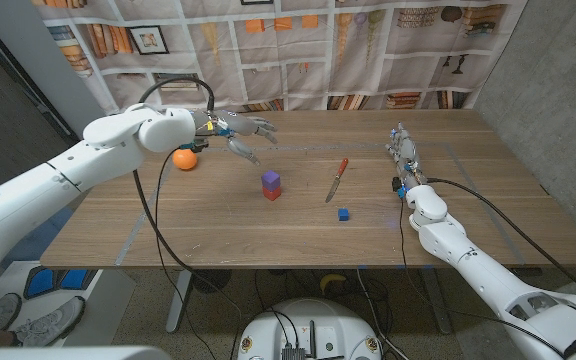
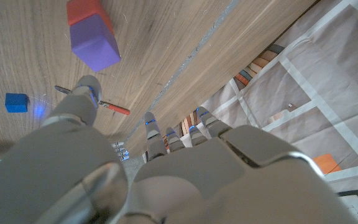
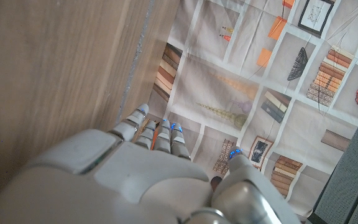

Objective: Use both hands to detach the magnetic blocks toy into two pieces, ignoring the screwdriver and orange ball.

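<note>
Head view of the two-armed rig at the start of a two-handed pull-apart. The magnetic blocks toy (image 1: pixel 271 185), a purple block stacked on a red one, stands upright near the middle of the tabletop (image 1: pixel 218 235), touched by neither robot hand; the left wrist view confirms that the two blocks are joined face to face (image 2: pixel 91 34). The left robot hand (image 1: pixel 236 130) hangs above the tabletop behind and to the left of the toy, fingers spread and holding nothing, a posture that suits an approach from above and to the side. The right robot hand (image 1: pixel 403 150) hovers edge-on above the tabletop well to the right of the toy, fingers extended together and pointing away from the robot, also holding nothing; it is judged to be waiting, since the toy lies closer to the left arm's reach. A small blue cube (image 1: pixel 343 214) lies apart from the stack, toward the near edge; whether it belongs to the toy cannot be told. The two distractors flank the work area: the orange ball (image 1: pixel 185 159) sits just below the left forearm, and the screwdriver (image 1: pixel 337 180), with a red handle, lies between the toy and the right robot hand. Both are near enough to the likely paths that a careless sweep could knock them. No separation has yet begun.
</note>
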You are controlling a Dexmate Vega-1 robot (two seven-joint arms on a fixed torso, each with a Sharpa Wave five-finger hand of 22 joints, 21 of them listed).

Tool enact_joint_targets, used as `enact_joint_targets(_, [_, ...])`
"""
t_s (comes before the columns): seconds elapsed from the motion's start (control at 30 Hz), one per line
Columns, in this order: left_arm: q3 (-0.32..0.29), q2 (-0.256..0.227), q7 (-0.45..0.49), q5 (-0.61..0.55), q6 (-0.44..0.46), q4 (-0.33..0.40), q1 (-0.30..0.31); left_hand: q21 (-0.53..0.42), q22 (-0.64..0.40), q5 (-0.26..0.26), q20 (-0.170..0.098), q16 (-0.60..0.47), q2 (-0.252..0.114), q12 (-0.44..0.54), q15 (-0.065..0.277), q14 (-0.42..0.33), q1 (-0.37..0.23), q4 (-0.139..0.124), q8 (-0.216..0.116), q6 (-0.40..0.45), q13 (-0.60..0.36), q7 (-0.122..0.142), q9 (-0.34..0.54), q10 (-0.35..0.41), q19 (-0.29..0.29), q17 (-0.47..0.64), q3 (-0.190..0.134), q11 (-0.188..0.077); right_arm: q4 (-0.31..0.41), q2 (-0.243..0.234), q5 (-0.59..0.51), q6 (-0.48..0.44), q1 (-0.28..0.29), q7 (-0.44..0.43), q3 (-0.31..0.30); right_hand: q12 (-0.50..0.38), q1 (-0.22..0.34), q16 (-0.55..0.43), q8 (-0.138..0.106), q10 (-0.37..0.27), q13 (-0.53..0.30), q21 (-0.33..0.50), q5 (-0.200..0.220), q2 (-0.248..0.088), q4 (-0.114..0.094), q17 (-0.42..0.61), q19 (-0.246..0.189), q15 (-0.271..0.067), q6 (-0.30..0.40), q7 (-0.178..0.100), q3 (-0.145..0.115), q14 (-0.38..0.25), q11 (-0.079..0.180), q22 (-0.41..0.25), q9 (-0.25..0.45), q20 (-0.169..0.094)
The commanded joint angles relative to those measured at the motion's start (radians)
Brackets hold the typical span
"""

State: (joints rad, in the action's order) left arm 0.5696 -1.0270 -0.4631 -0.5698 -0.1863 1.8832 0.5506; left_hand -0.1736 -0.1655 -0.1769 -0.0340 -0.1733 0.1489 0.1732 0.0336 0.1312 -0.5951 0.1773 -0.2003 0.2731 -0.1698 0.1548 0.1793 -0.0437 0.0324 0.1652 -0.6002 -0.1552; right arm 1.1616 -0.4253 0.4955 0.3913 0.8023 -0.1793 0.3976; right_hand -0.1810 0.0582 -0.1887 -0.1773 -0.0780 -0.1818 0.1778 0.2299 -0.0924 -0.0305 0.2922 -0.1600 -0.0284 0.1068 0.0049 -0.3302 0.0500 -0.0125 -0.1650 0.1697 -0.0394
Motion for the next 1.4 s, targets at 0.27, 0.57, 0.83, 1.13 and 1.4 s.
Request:
enact_joint_targets(0.27, [0.031, 0.037, -0.095, -0.078, 0.011, 0.019, 0.0, 0.004, -0.003, 0.004, -0.016, 0.006, 0.002, 0.002, -0.02, 0.054, -0.026, 0.001, 0.0, -0.029, -0.006, -0.026, 0.004, -0.045, -0.058, 0.006, 0.018, 0.015, 0.026, -0.018, -0.002, -0.023, 0.011, -0.012, -0.007, -0.006, -0.002, -0.007, -0.004, 0.005, -0.002, 0.006, 0.003, -0.02, -0.001, -0.001, 0.001, -0.004, 0.0, -0.004, -0.011, 0.01, -0.004, -0.002, 0.004, -0.003])
enact_joint_targets(0.57, [0.035, 0.042, -0.101, -0.114, 0.042, 0.04, 0.023, -0.001, -0.003, 0.005, -0.009, 0.002, 0.008, 0.004, -0.033, 0.079, -0.033, 0.0, 0.012, -0.082, -0.007, -0.043, 0.004, -0.072, -0.083, 0.006, 0.033, 0.024, 0.017, -0.016, -0.001, -0.019, 0.008, -0.007, -0.006, -0.006, -0.002, -0.008, -0.004, 0.007, -0.002, 0.006, 0.002, -0.02, -0.001, -0.003, 0.003, -0.001, -0.001, -0.004, -0.012, 0.011, -0.004, -0.002, 0.004, -0.003])
enact_joint_targets(0.83, [0.049, 0.052, -0.091, -0.151, 0.03, 0.036, 0.023, -0.002, -0.003, 0.005, -0.006, 0.002, 0.01, 0.005, -0.038, 0.088, -0.036, 0.0, 0.01, -0.094, -0.007, -0.053, 0.004, -0.081, -0.091, 0.006, 0.039, 0.035, 0.011, -0.012, 0.001, -0.018, 0.006, -0.008, -0.006, -0.006, -0.002, -0.009, -0.004, 0.01, -0.002, 0.006, 0.001, -0.02, 0.0, -0.004, 0.004, 0.0, -0.004, -0.005, -0.012, 0.013, -0.005, -0.002, 0.004, -0.003])
enact_joint_targets(1.13, [0.059, 0.072, -0.091, -0.154, 0.035, 0.017, 0.026, -0.001, -0.003, 0.004, 0.004, 0.004, 0.01, 0.004, -0.045, 0.109, -0.042, 0.0, 0.008, -0.109, -0.007, -0.059, 0.005, -0.098, -0.109, 0.006, 0.045, 0.043, 0.008, -0.009, 0.004, -0.011, 0.011, -0.014, -0.01, -0.006, -0.003, -0.011, -0.004, 0.011, -0.002, 0.006, 0.0, -0.022, 0.001, -0.005, 0.005, 0.001, -0.006, -0.008, -0.012, 0.014, -0.005, -0.002, 0.004, -0.002])
enact_joint_targets(1.4, [0.073, 0.079, -0.056, -0.189, 0.018, -0.005, 0.024, -0.003, -0.003, 0.002, 0.011, 0.001, 0.003, 0.007, -0.049, 0.11, -0.051, 0.0, 0.006, -0.115, -0.007, -0.055, 0.005, -0.098, -0.113, 0.006, 0.044, 0.04, 0.002, -0.007, 0.006, -0.004, 0.012, -0.012, -0.012, -0.007, -0.003, -0.012, -0.004, 0.011, -0.002, 0.007, -0.001, -0.022, 0.001, -0.006, 0.005, 0.001, -0.007, -0.009, -0.012, 0.015, -0.006, -0.002, 0.004, -0.002])
